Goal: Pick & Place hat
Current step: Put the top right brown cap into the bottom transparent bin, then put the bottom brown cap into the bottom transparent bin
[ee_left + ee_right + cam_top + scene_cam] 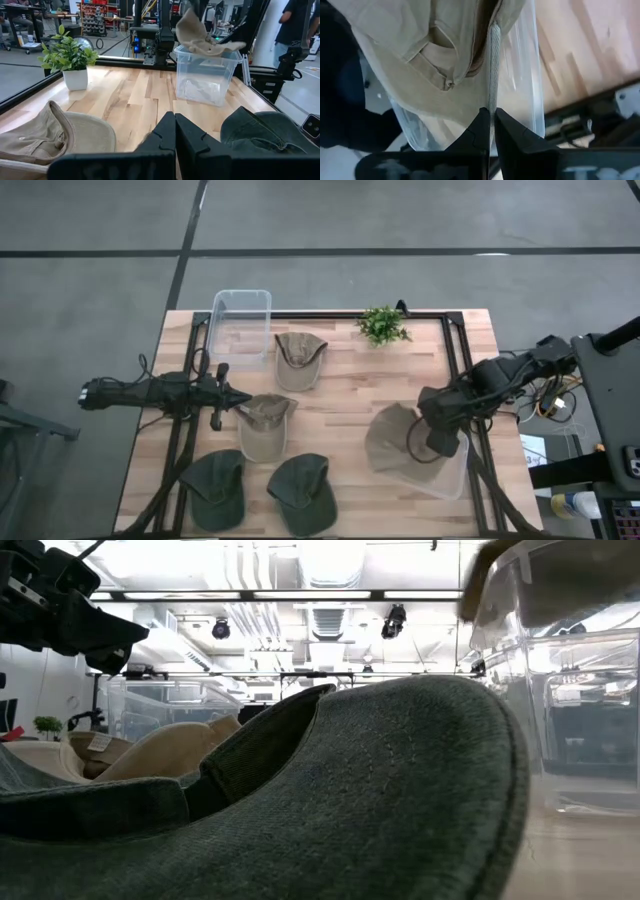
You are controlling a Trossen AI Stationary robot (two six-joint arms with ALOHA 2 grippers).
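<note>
A tan hat (pixel 393 437) hangs in the air above the rim of a clear bin (pixel 452 477) at the table's near right. My right gripper (pixel 438 442) is above that rim, shut on the hat; the hat also shows in the right wrist view (pixel 420 55) and the left wrist view (pixel 197 32). My left gripper (pixel 238 399) is shut and empty above the table's left middle, beside a second tan cap (pixel 264 426) that rests crown up on the wood. Two dark green caps (pixel 214 486) (pixel 302 492) lie at the near edge. A third tan cap (pixel 298 359) lies farther back. My right gripper pinches the tan hat's cloth (pixel 478 102) between its two shut fingers, well above the bin's rim (pixel 493 60). The fingers come from above, slanting down. The hat rises to a peak at the fingers (pixel 189 15) and hangs above the bin.
A second clear bin (pixel 240 323) stands at the far left and a small potted plant (pixel 383 326) at the far middle. In the low view a dark green cap (pixel 400 790) fills the foreground. Bare wood (pixel 350 395) lies between the two arms. A person stands beyond the table (pixel 295 25).
</note>
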